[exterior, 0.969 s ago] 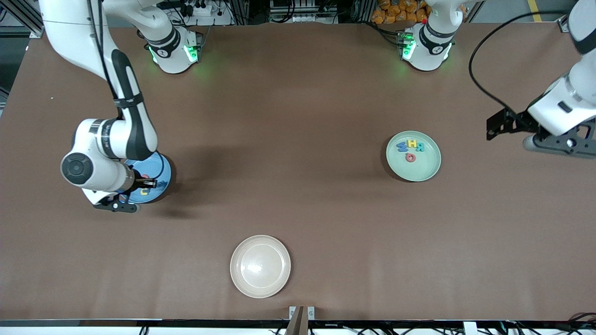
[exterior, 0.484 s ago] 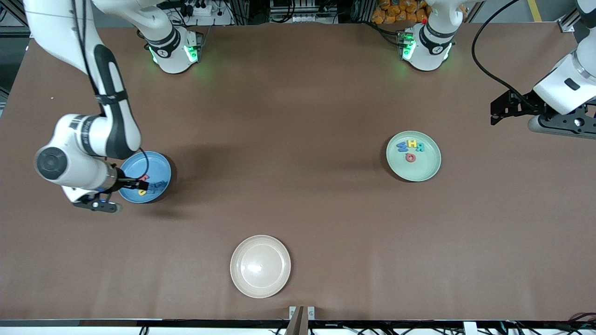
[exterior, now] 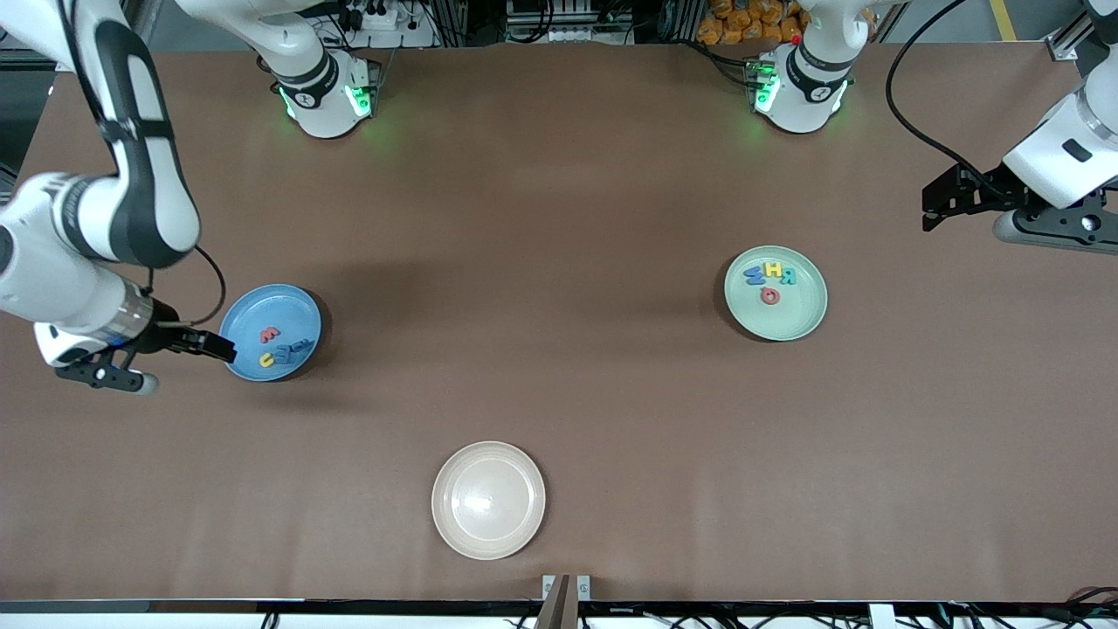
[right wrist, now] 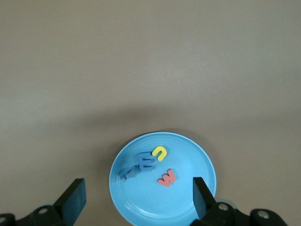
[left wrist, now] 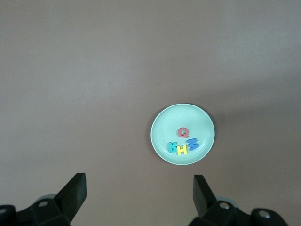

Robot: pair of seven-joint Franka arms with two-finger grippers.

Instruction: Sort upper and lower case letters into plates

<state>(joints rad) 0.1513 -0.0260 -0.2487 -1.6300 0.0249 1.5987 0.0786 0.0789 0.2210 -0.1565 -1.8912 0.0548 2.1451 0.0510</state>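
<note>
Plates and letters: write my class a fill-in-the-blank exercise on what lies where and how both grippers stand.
1. The red Q lies in the ____ plate.
2. The yellow u lies in the ____ plate.
3. The cream plate holds ____ letters.
4. The right gripper and the left gripper both have ____ fingers.

Missing words: green; blue; no; open

We see a blue plate (exterior: 271, 332), a mint green plate (exterior: 776, 293), a beige plate (exterior: 488, 500) and a brown counter (exterior: 559, 393).
</note>
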